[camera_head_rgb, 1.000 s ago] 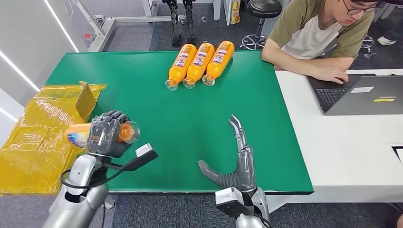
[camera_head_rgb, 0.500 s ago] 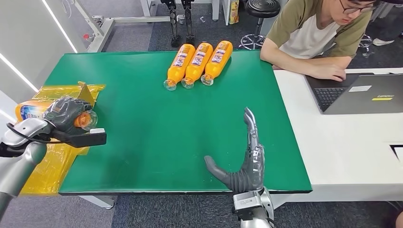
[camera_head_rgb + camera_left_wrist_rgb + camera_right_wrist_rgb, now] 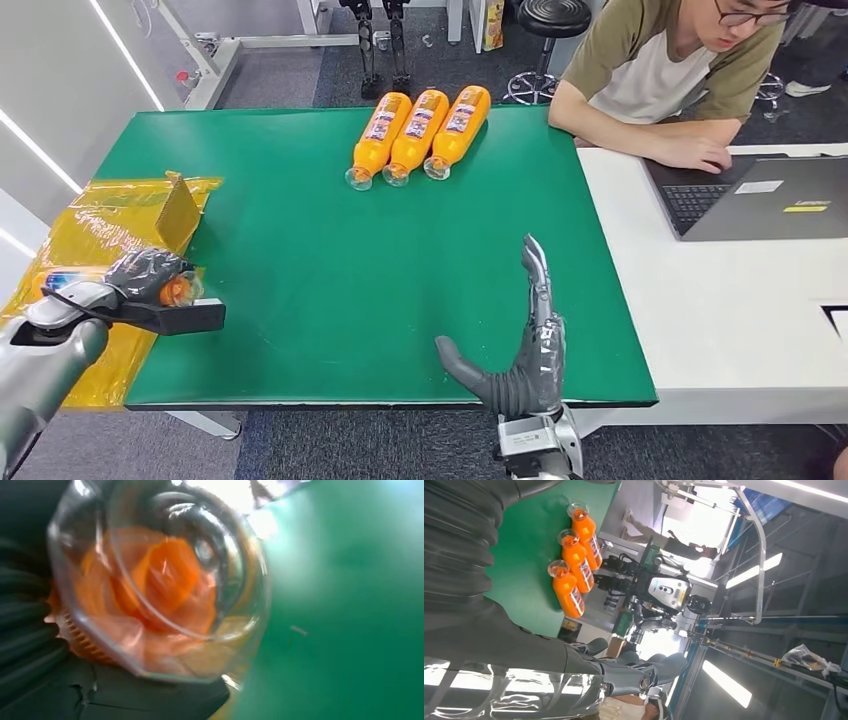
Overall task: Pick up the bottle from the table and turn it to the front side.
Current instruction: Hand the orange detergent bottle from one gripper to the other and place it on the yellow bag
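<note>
- Head view: my left hand (image 3: 143, 272) is wrapped round the bottle (image 3: 60, 281), fingers clamped on its neck end. The bottle lies roughly level, clear cap toward the green table (image 3: 330, 260), body out over the yellow plastic sheet (image 3: 90, 240) at the table's left edge. It's off the table surface and in the hand.
- Same view: my right hand (image 3: 520, 345) hovers over the near edge of the table, fingers straight and apart, thumb out to the side, nothing in it.
- Three more orange bottles (image 3: 415, 135) lie side by side at the far edge, caps toward me. A person (image 3: 665, 70) sits at the white desk (image 3: 720, 300) on the right, working on a laptop (image 3: 760, 200) — well apart from both hands.
- Left wrist view: close on the clear cap (image 3: 160, 575) with the orange top inside it, dark fingers (image 3: 25, 640) closed on the neck below. Blurry — I can't read the label side from here.
- Right wrist view: right-hand fingers (image 3: 644, 672) spread, holding nothing; the three bottles show on the green beyond.
- My read: pick is done and I'm in the turning step. Next I need to roll the wrist until the label faces front, keeping the clamp firm — the hold is close to the cap, so the long body could sag or slip.
</note>
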You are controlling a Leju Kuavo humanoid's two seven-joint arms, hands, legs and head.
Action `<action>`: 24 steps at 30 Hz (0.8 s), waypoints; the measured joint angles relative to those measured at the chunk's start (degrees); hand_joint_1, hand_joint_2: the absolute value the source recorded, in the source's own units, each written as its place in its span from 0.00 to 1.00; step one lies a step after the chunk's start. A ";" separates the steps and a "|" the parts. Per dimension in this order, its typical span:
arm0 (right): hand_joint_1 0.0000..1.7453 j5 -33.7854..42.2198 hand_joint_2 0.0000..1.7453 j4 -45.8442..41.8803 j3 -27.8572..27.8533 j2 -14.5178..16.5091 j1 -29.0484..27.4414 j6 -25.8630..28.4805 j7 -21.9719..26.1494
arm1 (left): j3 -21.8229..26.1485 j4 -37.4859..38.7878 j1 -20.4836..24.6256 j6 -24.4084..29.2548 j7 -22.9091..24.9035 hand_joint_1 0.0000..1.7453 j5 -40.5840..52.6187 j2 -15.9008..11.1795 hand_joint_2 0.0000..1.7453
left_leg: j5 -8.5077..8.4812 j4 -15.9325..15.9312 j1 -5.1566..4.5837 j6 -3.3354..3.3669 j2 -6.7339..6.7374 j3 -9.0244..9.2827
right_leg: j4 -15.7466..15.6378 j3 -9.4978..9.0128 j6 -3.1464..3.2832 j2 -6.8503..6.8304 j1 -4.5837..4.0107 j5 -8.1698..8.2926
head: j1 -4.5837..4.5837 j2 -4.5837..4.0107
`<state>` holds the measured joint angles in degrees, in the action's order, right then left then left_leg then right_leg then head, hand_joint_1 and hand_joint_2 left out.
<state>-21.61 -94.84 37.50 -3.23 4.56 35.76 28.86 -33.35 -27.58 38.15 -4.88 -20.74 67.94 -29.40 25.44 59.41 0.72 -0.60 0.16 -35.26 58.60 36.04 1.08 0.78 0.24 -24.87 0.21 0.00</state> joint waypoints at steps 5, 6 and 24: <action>0.00 0.95 1.00 0.26 -0.23 0.00 0.08 -0.72 0.21 | -2.99 3.22 0.65 1.50 0.52 1.00 3.29 5.32 1.00 | -0.02 0.01 -0.04 0.03 -0.10 -0.01 | 0.00 -0.04 -0.02 -0.12 0.08 0.03 | 0.00 0.00; 0.00 1.12 1.00 0.38 -0.23 0.00 0.17 -0.86 0.27 | -3.57 3.62 1.03 1.83 0.71 1.00 3.86 6.43 1.00 | -0.03 0.01 -0.05 0.04 -0.15 -0.02 | 0.00 -0.05 -0.03 -0.18 0.08 0.03 | 0.00 0.00; 0.00 1.73 1.00 1.80 -0.23 0.00 -0.63 -2.14 0.28 | -6.71 7.73 3.44 4.07 9.75 0.00 4.01 12.73 1.00 | -0.06 -0.03 -0.03 0.05 -0.12 -0.03 | 0.03 -0.01 -0.02 -0.13 0.07 0.05 | 0.00 0.00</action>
<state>-19.88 -93.03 37.27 -3.23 3.93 33.62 29.14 -40.06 -19.85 41.59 -0.81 -11.00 71.94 -16.67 25.39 59.38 0.69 -0.56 0.04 -35.28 58.63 36.03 1.05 0.65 0.31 -24.82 0.21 0.00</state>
